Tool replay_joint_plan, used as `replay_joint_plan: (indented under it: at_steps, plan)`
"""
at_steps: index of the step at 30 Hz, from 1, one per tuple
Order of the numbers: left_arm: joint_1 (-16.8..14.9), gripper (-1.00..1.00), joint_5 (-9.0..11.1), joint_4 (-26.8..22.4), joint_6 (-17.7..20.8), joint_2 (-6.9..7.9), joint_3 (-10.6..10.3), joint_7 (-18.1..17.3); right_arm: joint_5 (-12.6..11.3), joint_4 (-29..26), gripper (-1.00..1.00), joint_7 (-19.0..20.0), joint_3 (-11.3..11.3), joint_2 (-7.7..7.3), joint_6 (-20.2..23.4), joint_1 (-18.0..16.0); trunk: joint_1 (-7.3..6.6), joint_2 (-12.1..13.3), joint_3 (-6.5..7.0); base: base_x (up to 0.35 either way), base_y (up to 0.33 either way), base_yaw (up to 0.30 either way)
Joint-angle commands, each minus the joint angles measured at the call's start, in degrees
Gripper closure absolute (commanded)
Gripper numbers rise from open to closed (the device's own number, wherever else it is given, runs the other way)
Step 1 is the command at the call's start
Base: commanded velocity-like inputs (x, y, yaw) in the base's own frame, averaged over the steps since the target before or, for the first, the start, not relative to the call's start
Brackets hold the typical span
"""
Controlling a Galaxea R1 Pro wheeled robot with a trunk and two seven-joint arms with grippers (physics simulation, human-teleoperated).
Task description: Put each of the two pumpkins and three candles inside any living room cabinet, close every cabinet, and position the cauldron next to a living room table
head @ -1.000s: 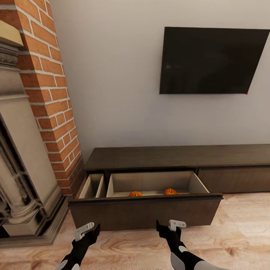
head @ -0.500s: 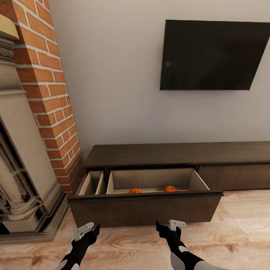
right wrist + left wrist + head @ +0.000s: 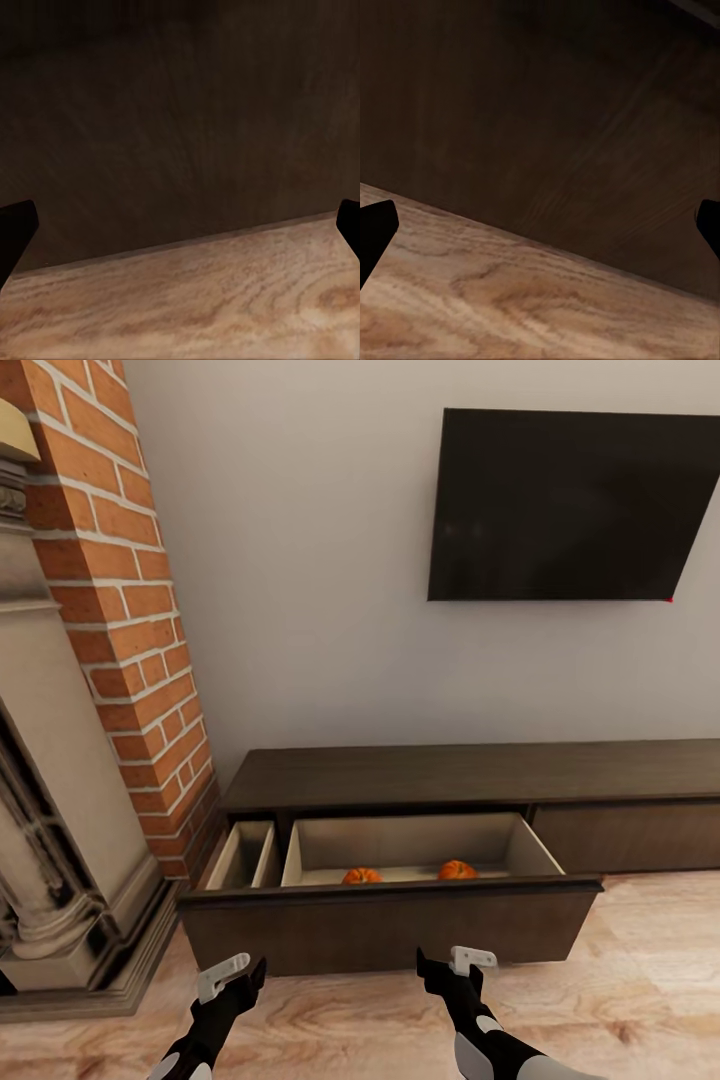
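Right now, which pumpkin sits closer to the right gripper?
The right-hand pumpkin in the open drawer, almost straight beyond the right gripper; the other pumpkin lies further left.

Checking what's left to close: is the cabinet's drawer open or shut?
Open. The drawer stands pulled out from the cabinet, its beige inside exposed with both pumpkins inside.

Two orange pumpkins (image 3: 362, 876) (image 3: 457, 870) apart inside dark cabinet's (image 3: 400, 930) open drawer

Two pumpkins (image 3: 362, 876) (image 3: 457, 870), one cabinet (image 3: 400, 935), one television (image 3: 570, 505)
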Motion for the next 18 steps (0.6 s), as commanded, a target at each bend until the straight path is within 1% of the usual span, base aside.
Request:
replay_joint_plan:
  at_steps: [1, 8, 18]
  plan:
    - [0.0, -1.0, 0.6, 0.0, -0.4, 0.12, -0.4, 0.4, -0.3, 0.0, -1.0, -0.3, 0.5, 0.01, -0.1, 0.0, 0.0, 0.0, -0.05, 0.182, 0.0, 0.0]
    - [0.0, -1.0, 0.7, 0.0, -0.3, 0.18, -0.4, 0.4, -0.3, 0.0, -1.0, -0.3, 0.5, 0.0, -0.2, 0.0, 0.0, 0.0, -0.05, 0.175, 0.0, 0.0]
    - [0.0, -1.0, 0.9, 0.0, -0.3, 0.34, -0.3, 0.3, -0.3, 0.0, -1.0, -0.3, 0.5, 0.01, -0.2, 0.0, 0.0, 0.0, -0.05, 0.242, 0.0, 0.0]
